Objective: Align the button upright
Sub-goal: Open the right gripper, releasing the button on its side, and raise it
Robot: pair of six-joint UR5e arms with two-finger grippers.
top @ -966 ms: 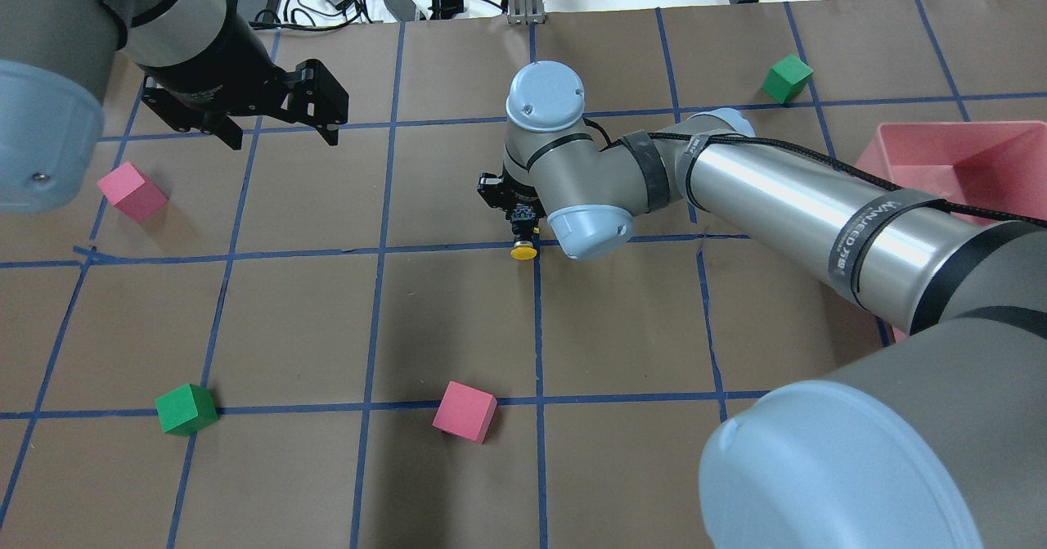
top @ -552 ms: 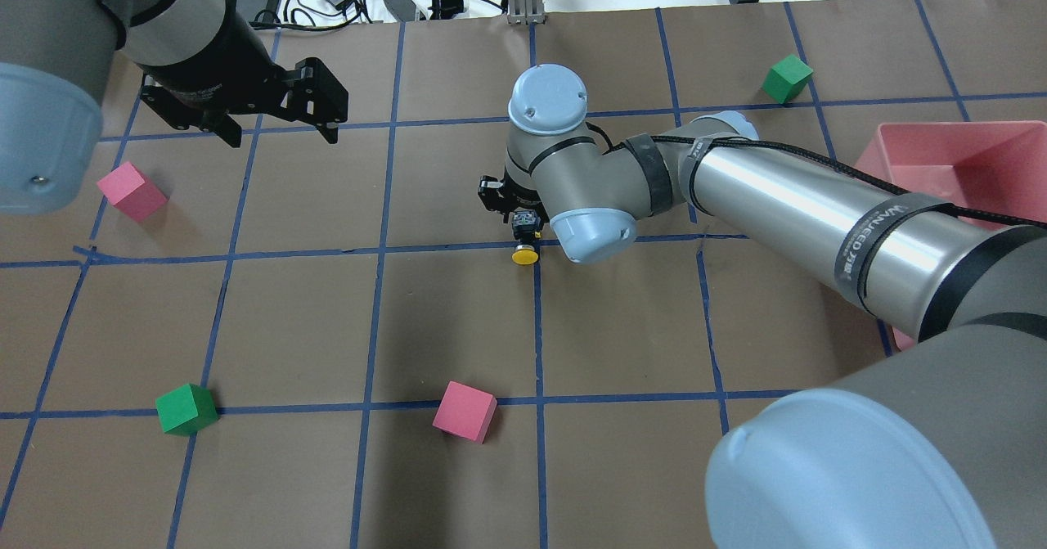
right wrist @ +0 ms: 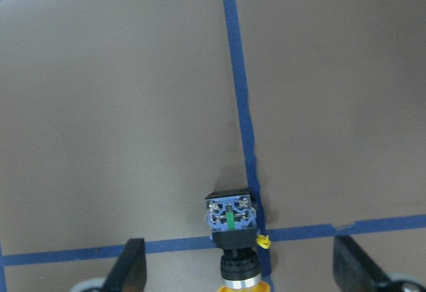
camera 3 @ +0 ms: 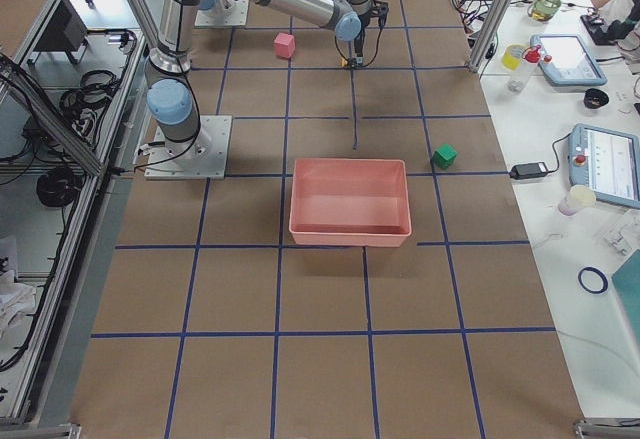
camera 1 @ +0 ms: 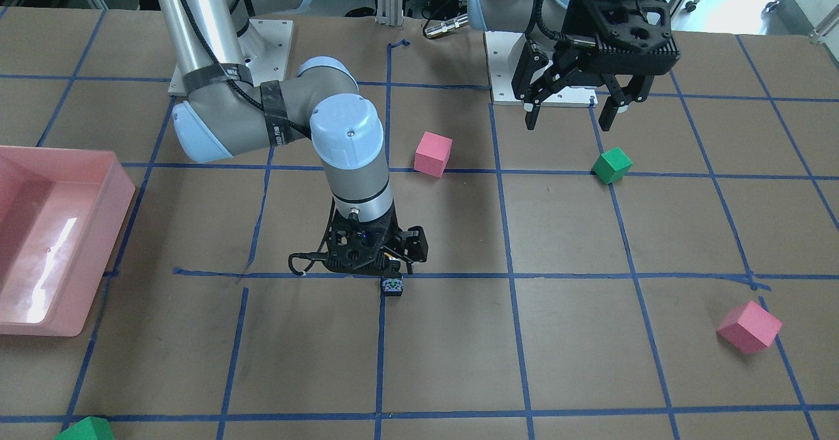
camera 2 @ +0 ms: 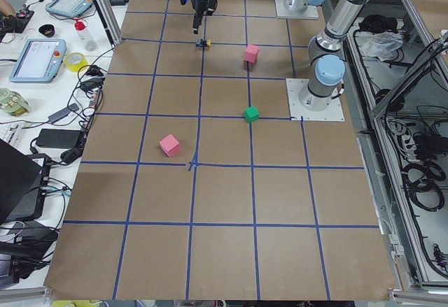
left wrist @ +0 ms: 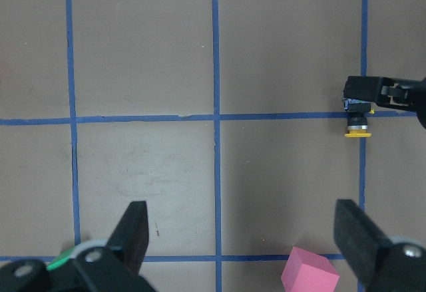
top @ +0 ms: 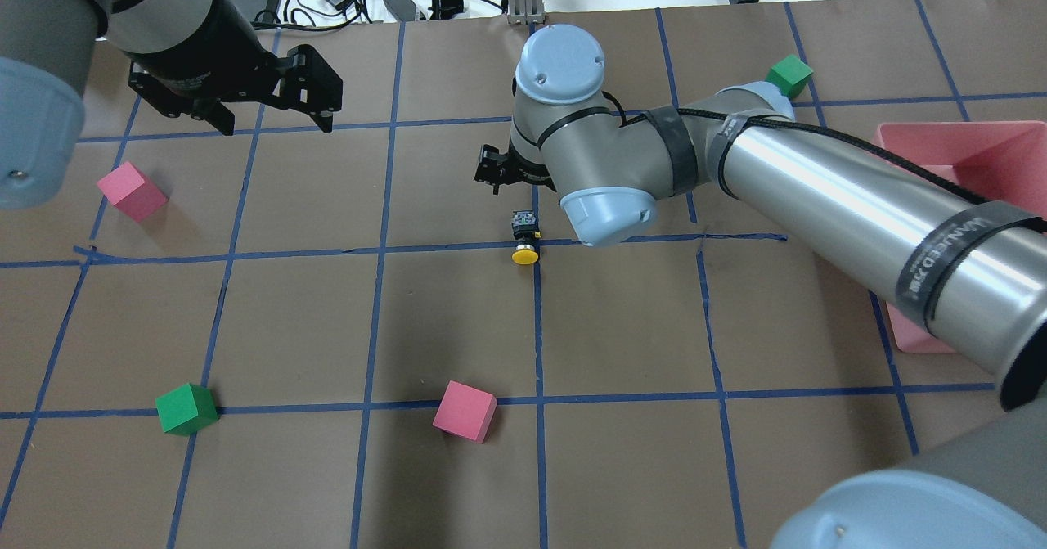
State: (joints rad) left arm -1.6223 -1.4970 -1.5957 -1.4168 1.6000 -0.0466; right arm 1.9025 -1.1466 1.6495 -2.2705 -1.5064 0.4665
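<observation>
The button (top: 523, 242) lies on its side on a blue tape line at the table's middle, yellow cap toward the robot and block base away. It also shows in the front view (camera 1: 392, 287), the left wrist view (left wrist: 357, 116) and the right wrist view (right wrist: 233, 229). My right gripper (camera 1: 387, 263) hangs just above the button, apart from it. Its fingers (right wrist: 130, 269) stand wide open and empty. My left gripper (top: 274, 115) is open and empty, held above the table's far left.
Pink cubes (top: 131, 191) (top: 465, 410) and green cubes (top: 186, 408) (top: 788, 76) lie scattered on the brown taped table. A pink bin (top: 1006, 136) stands at the right edge. Cables and tape rolls lie beyond the far edge.
My right gripper has risen and drawn back from the button, which stays on its side in the same spot. My left gripper has barely moved.
</observation>
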